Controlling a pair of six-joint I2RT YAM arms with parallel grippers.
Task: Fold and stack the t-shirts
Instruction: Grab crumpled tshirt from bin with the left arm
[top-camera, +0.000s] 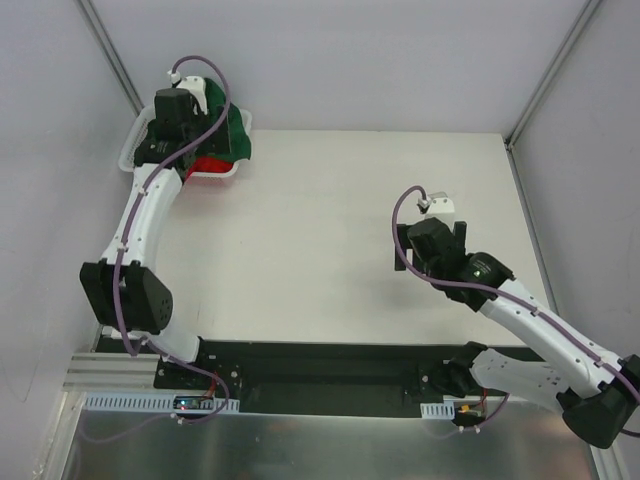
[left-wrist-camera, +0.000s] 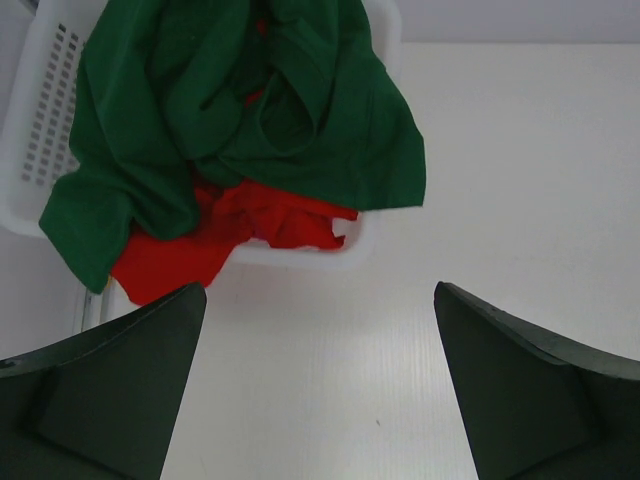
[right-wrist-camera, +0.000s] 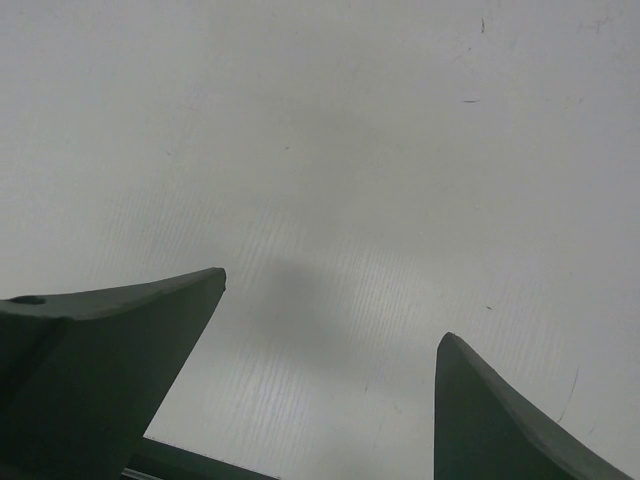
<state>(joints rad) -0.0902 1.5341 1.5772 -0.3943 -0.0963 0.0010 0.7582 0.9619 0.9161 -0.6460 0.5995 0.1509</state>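
Observation:
The dark green t-shirt (left-wrist-camera: 250, 110) lies crumpled on top of the bright red t-shirt (left-wrist-camera: 250, 225); both spill over the near rim of a white mesh basket (left-wrist-camera: 45, 120). From above, the green t-shirt (top-camera: 236, 135) and the red t-shirt (top-camera: 210, 166) show beside my left arm at the table's far left corner. My left gripper (left-wrist-camera: 320, 288) is open and empty, hovering just short of the heap; from above it (top-camera: 165, 145) sits over the basket (top-camera: 130, 157). My right gripper (right-wrist-camera: 332, 305) is open over bare table, and from above it (top-camera: 430, 242) hangs at mid right.
The white table (top-camera: 320, 250) is walled by grey panels at the back and both sides. A black rail (top-camera: 320, 375) carries the arm bases along the near edge. The left arm's cable loops over the basket.

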